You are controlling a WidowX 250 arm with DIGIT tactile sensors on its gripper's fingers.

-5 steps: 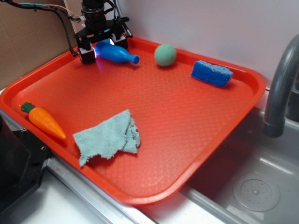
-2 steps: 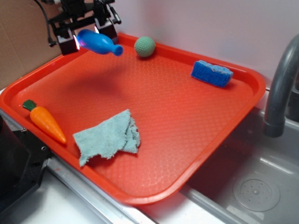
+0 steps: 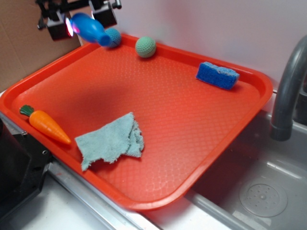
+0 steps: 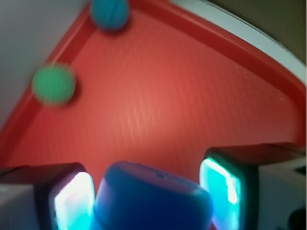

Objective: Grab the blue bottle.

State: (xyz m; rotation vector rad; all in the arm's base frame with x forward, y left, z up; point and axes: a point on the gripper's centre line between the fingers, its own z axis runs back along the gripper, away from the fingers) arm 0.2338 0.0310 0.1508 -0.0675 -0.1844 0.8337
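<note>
Blue bottle (image 3: 88, 28) hangs above the tray (image 3: 249, 100), seemingly clamped by its fat body in the tool (image 3: 82, 19); next, just keep the grip firm.

A toy kitchen sink setup: a grey faucet (image 3: 288, 91) arches over a grey sink basin (image 3: 259, 191) with a drain, beside an orange tray (image 3: 192, 120) and cardboard backdrop (image 3: 24, 48).
</note>
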